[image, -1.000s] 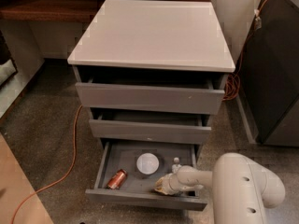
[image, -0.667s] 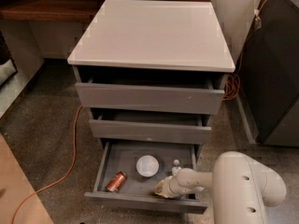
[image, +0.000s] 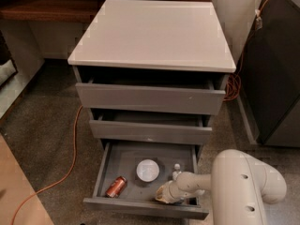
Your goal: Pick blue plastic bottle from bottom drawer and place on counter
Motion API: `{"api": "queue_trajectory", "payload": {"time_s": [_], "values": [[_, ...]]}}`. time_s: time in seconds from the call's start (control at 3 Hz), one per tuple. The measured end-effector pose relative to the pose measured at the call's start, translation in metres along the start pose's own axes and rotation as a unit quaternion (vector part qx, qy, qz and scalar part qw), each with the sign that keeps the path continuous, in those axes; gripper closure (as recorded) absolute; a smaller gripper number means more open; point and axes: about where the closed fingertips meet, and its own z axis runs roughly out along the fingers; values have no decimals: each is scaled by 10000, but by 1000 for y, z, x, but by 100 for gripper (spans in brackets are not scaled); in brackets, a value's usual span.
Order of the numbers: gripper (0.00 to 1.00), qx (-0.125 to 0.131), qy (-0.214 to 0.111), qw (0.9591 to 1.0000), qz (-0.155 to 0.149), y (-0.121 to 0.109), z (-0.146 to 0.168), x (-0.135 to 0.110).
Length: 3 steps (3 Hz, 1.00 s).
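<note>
The bottom drawer (image: 140,206) of the grey cabinet stands pulled out. On its floor, right of centre, is the blue plastic bottle (image: 176,168); only its pale top shows, behind my arm. My gripper (image: 164,194) is low inside the drawer at its front right, just in front of the bottle and right of the white round bowl (image: 147,170). Whether it touches the bottle cannot be seen. The glossy white counter (image: 152,34) tops the cabinet.
A reddish-brown can (image: 116,186) lies at the drawer's front left. The two upper drawers (image: 150,98) are slightly open. My white arm (image: 246,184) fills the lower right. An orange cable (image: 72,149) runs over the floor on the left. A dark cabinet (image: 276,69) stands on the right.
The bottom drawer has slid a little further out towards me. My gripper has moved slightly forward with the drawer's front. The can, the bowl and the bottle keep their places in the drawer.
</note>
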Motion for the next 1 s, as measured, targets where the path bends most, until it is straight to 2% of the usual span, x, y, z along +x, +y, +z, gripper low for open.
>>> {"api": "queue_trajectory", "payload": {"time_s": [0.67,1.0], "values": [[100,-100,-3,9999,85,17,2,1],[100,10,-54,10000,50,16,-5,-4]]}}
